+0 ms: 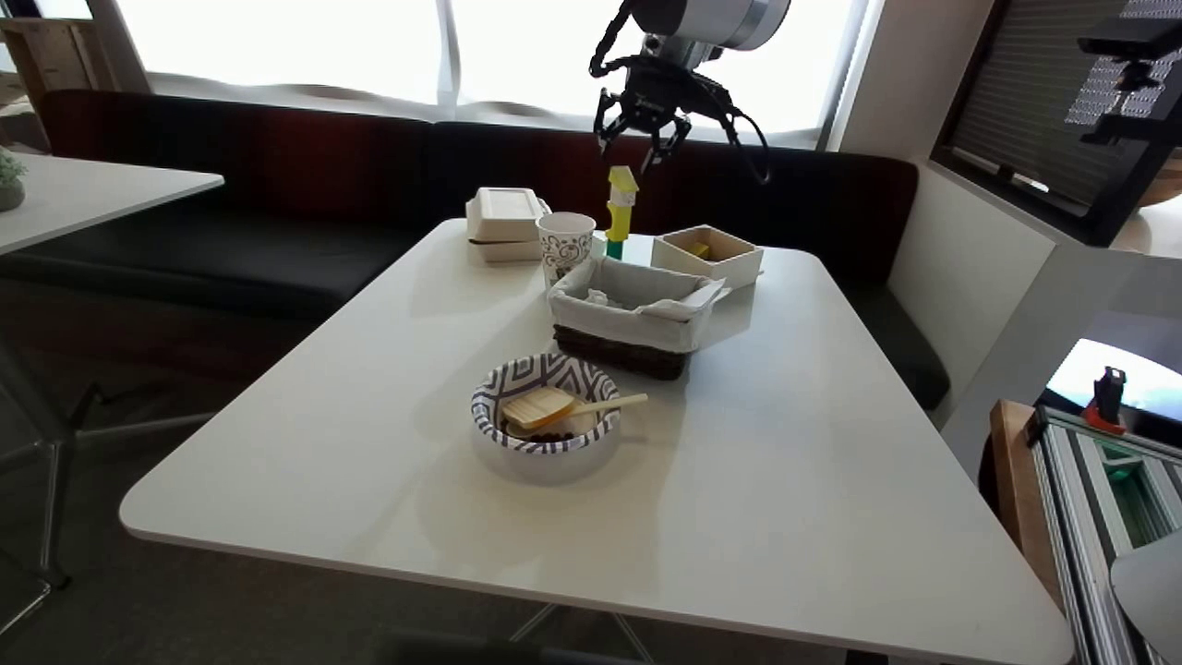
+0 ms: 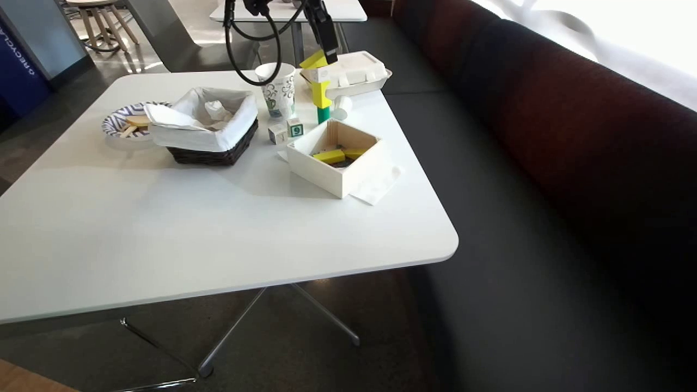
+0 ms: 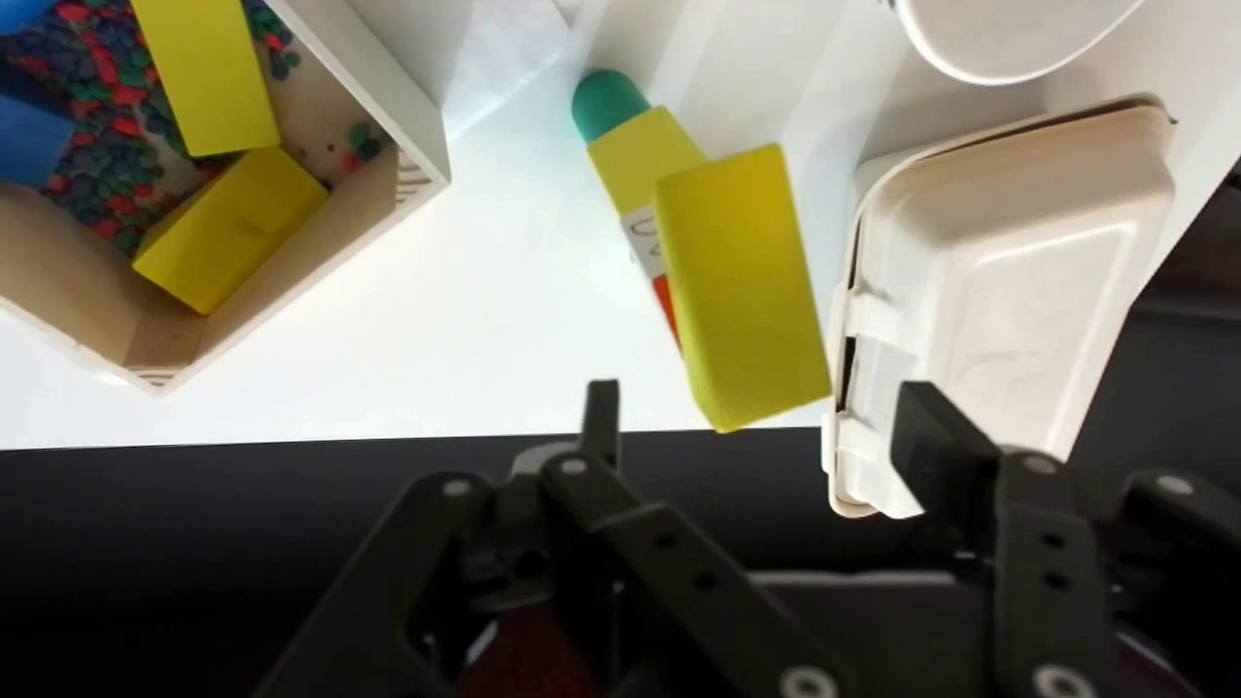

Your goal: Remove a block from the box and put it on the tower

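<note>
The tower (image 1: 619,217) stands upright on the table, with a green base, a yellow section, a pale patterned block and a tilted yellow block (image 3: 747,291) on top. It also shows in an exterior view (image 2: 321,97) and, from above, in the wrist view. The box (image 2: 316,175) is pale wood and stands beside the tower. In the wrist view the box (image 3: 364,78) holds yellow blocks (image 3: 208,73), blue blocks (image 3: 29,141) and small coloured bits. My gripper (image 1: 626,155) is above the tower, open and empty. In the wrist view its fingertips (image 3: 761,393) are apart, just short of the top block.
A white clamshell container (image 3: 1008,281) and a patterned paper cup (image 1: 565,245) stand close to the tower. A cloth-lined dark basket (image 1: 628,349) and a patterned bowl (image 1: 489,406) with a wooden spatula stand farther off. Letter cubes (image 2: 295,128) lie near the box.
</note>
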You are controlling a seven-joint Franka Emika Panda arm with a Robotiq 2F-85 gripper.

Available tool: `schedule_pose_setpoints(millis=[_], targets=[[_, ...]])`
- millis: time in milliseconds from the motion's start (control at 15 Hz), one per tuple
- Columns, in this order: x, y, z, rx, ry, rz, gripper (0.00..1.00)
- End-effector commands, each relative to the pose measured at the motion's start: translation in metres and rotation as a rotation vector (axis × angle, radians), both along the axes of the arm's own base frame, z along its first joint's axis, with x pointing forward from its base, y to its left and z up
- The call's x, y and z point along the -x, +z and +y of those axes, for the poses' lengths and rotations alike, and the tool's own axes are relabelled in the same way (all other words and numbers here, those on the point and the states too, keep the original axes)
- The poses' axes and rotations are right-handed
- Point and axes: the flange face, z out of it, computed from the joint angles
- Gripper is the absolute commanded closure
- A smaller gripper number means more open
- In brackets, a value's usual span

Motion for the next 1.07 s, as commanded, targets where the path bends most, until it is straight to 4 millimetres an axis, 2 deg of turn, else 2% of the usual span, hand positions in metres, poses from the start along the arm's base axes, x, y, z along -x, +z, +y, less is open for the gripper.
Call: schedule_pose_setpoints(millis=[0, 200, 467, 867, 933, 1000], targets=[[0.0, 0.002, -0.003, -0.008, 0.008, 0.028, 0.0], [0.008, 0.019, 0.002, -0.024, 0.025, 0.026, 0.0], [0.036, 0.053, 0.021, -0.035, 0.188, 0.111, 0.0], [0.072, 0.098, 0.028, 0.172, 0.465, 0.125, 0.0], [0.052, 0.093, 0.021, 0.129, 0.384, 0.129, 0.0], [0.055, 0.099, 0.021, 0.134, 0.392, 0.123, 0.0]])
